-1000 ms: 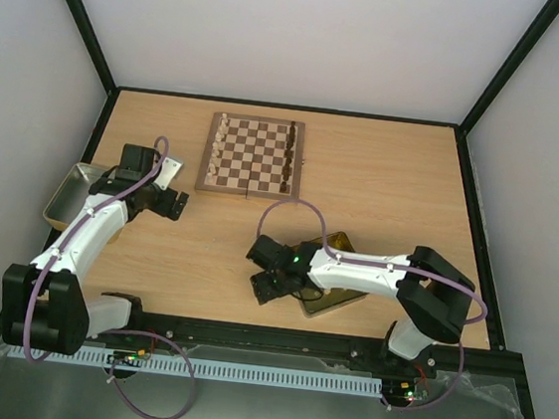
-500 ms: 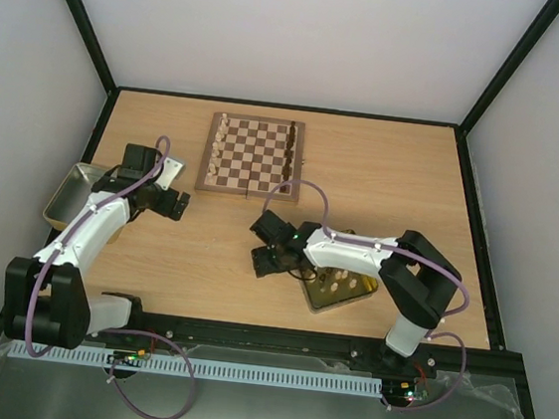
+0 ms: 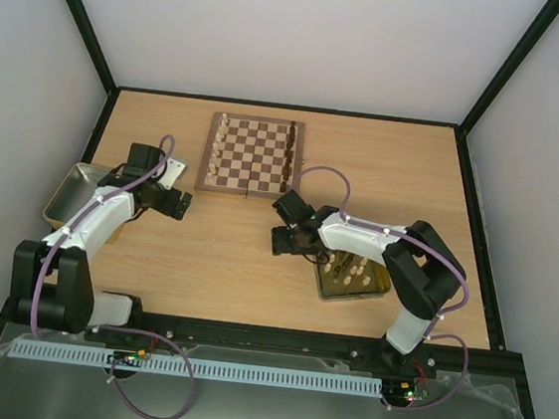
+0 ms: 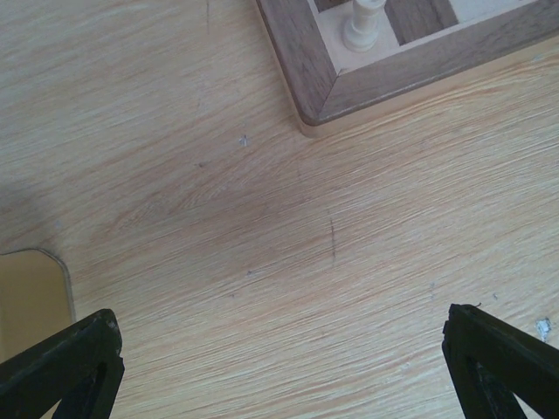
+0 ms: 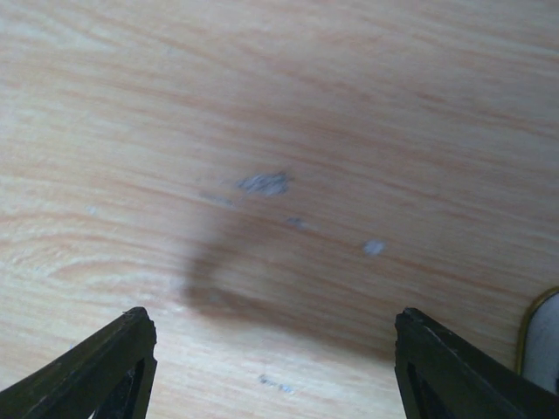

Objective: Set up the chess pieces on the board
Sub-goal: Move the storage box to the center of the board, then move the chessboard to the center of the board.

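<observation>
The board (image 3: 253,156) lies at the back middle of the table. A row of cream chess pieces (image 3: 221,137) stands along its left edge and a row of dark pieces (image 3: 290,155) along its right edge. Several more cream pieces (image 3: 351,271) stand in the gold tray (image 3: 326,290). My right gripper (image 3: 282,241) is open and empty over bare table, left of the tray and in front of the board's right corner. My left gripper (image 3: 177,204) is open and empty, left of the board. The left wrist view shows a board corner (image 4: 319,87) with one cream piece (image 4: 362,24).
A dull silver-gold tin (image 3: 67,192) sits at the table's left edge; its corner shows in the left wrist view (image 4: 31,297). The tray's rim shows at the right edge of the right wrist view (image 5: 543,336). Black frame posts and white walls surround the table.
My right gripper has moved from just left of the gold tray back and a little right toward the board, uncovering the tray's cream pieces. The left arm has barely moved.
</observation>
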Robot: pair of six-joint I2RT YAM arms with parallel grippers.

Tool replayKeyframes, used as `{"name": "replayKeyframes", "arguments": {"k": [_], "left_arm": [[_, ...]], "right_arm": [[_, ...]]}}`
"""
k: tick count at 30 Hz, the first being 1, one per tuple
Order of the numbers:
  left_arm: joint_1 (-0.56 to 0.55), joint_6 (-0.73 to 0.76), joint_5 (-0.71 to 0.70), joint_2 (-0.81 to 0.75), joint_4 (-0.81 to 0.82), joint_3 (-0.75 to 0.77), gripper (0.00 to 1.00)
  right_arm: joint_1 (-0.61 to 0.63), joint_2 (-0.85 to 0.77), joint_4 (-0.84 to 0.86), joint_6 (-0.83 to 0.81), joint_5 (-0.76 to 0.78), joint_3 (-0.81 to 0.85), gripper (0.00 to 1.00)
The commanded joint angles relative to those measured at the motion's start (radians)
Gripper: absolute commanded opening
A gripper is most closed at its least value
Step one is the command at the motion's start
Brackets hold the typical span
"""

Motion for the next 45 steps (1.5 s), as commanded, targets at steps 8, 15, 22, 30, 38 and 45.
{"name": "replayKeyframes", "arguments": {"k": [8,15,22,30,38,45], "left_arm": [[0.020,-0.013,0.002,0.109,0.060,0.065,1.00],[0.069,-0.023,0.014,0.197,0.075,0.224,0.79],[0.093,-0.026,0.034,0.352,0.068,0.415,0.29],[0.136,-0.074,0.123,0.576,0.076,0.608,0.02],[0.179,-0.183,0.238,0.810,0.138,0.734,0.03],[0.193,-0.230,0.337,0.957,0.148,0.857,0.02]], "right_arm": [[-0.081,-0.055,-0.002,0.014,0.067,0.013,0.71],[-0.149,-0.062,0.004,0.072,0.131,0.121,0.64],[-0.310,0.004,0.140,0.186,0.213,0.228,0.29],[-0.400,0.276,0.169,0.206,0.097,0.488,0.02],[-0.425,0.471,0.164,0.213,0.094,0.646,0.02],[-0.455,0.505,0.177,0.203,0.105,0.654,0.02]]}}
